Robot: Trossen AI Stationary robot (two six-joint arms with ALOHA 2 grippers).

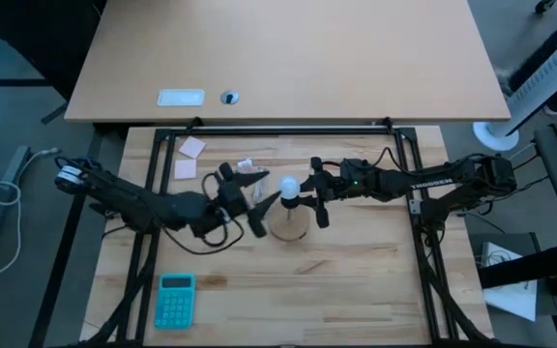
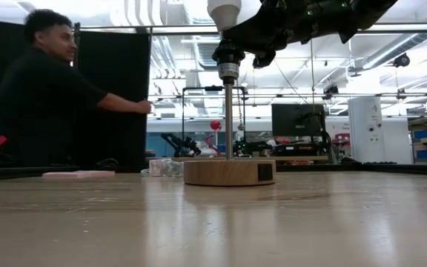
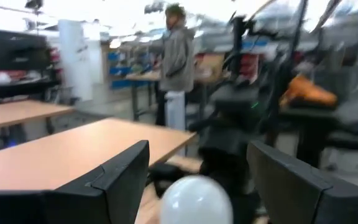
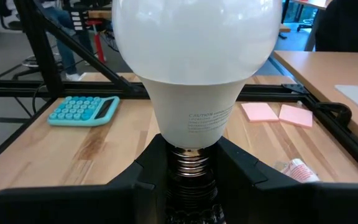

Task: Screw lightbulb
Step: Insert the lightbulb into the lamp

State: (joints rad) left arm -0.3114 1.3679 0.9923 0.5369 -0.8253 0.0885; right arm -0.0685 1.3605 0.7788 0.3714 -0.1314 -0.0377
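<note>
The white lightbulb (image 1: 287,186) stands upright on top of a lamp stand: a black socket (image 2: 228,55) on a thin metal rod (image 2: 228,119) that rises from a round wooden disc (image 2: 228,172). The metal thread (image 4: 191,165) of the lightbulb (image 4: 194,56) shows above the socket. My right gripper (image 1: 310,196) comes from the table's right and is shut at the bulb's base. My left gripper (image 1: 262,203) comes from the left and is open. Its two fingers (image 3: 120,180) stand to the left of and higher than the bulb's globe (image 3: 196,199), apart from it. My right gripper pinches the bulb's metal screw base (image 4: 191,158) between its two fingers (image 4: 151,168), just above the black socket. The fingers come level from the table's right and lie across the upright bulb. The bulb stands upright in the socket, high above the table.
A turquoise calculator (image 1: 174,300) lies near the front left. Two pink notes (image 1: 191,147) and a crumpled wrapper (image 1: 249,166) lie behind the left gripper. A person (image 2: 43,89) stands beyond the table's far side. A second tabletop (image 1: 288,58) lies behind.
</note>
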